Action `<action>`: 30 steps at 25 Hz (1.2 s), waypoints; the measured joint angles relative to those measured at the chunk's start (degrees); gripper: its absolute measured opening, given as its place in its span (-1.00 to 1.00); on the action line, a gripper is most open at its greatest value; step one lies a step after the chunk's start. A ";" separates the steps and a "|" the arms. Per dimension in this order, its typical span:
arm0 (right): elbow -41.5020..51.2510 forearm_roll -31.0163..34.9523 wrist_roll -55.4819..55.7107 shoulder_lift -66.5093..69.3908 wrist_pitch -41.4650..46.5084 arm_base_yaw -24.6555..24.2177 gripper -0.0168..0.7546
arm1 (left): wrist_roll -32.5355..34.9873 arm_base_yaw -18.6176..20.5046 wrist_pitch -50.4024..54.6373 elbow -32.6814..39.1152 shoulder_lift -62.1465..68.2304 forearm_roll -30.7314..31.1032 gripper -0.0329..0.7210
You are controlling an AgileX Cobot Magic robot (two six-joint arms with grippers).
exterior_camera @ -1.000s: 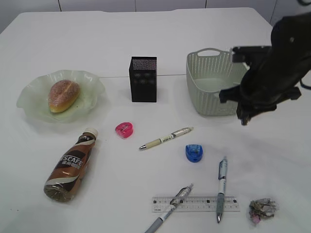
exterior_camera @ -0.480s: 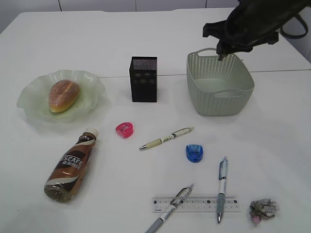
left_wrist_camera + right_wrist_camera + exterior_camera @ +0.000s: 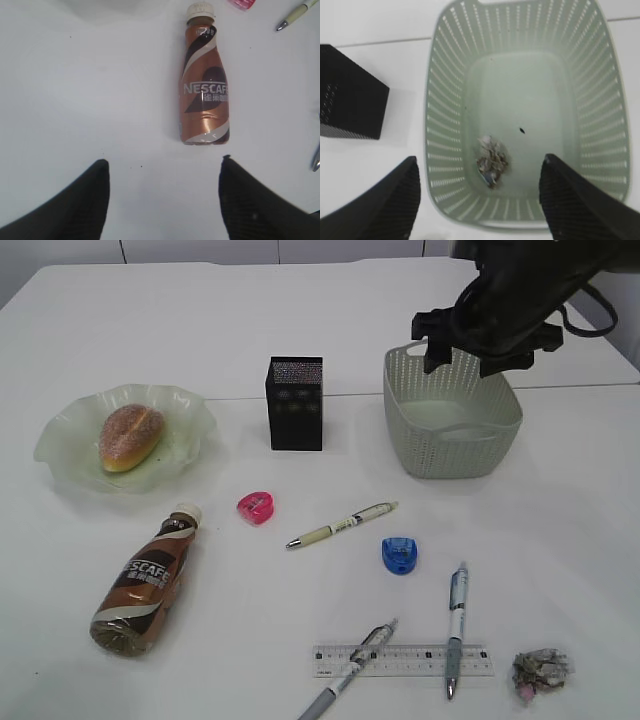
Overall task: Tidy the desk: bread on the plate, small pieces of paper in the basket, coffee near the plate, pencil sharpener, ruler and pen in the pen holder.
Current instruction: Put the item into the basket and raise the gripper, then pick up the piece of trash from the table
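Observation:
My right gripper (image 3: 462, 358) (image 3: 480, 160) hangs open over the sage-green basket (image 3: 452, 455) (image 3: 445, 100). A crumpled piece of paper (image 3: 491, 160) lies loose on the basket's floor. A second piece of paper (image 3: 541, 670) lies at the desk's front right. The bread (image 3: 130, 435) rests on the green plate (image 3: 60, 445). The coffee (image 3: 145, 585) (image 3: 205, 95) lies on its side in front of the plate, just ahead of my open, empty left gripper (image 3: 163, 161). The ruler (image 3: 402, 660), three pens (image 3: 342, 524) (image 3: 457, 625) (image 3: 345, 675), a pink pencil sharpener (image 3: 256, 507) and a blue one (image 3: 399, 555) lie on the desk. The pen holder (image 3: 295, 403) (image 3: 347, 100) stands upright.
The white desk (image 3: 300, 320) has a seam running across it behind the pen holder. One pen lies across the ruler's left end and another across its right part. The pen holder stands a short way left of the basket.
My right arm swung from the basket's right side to above it, and its jaws opened. The paper piece now lies in the basket. The left gripper has not moved.

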 joint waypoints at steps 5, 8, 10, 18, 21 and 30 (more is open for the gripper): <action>0.00 0.00 -5.79 -2.78 13.72 0.00 0.49 | 0.00 0.00 -0.27 0.00 0.00 0.00 0.41; 0.00 0.90 -10.68 -3.57 21.41 0.00 0.49 | 0.00 0.00 -1.31 0.00 0.00 0.10 0.41; 0.76 1.30 -12.54 -4.13 25.02 0.00 0.49 | 0.00 0.00 -2.08 0.00 0.00 0.21 0.41; 16.64 2.99 -15.63 -12.14 26.99 0.00 0.49 | 0.00 0.00 -2.69 0.00 0.00 0.21 0.41; 24.82 4.26 -16.08 -16.96 25.03 0.00 0.50 | 0.00 0.00 -2.69 0.00 0.00 0.21 0.41; 43.78 6.87 -16.36 -23.91 17.50 0.00 0.50 | 0.00 0.00 -2.69 0.00 0.00 -0.05 0.41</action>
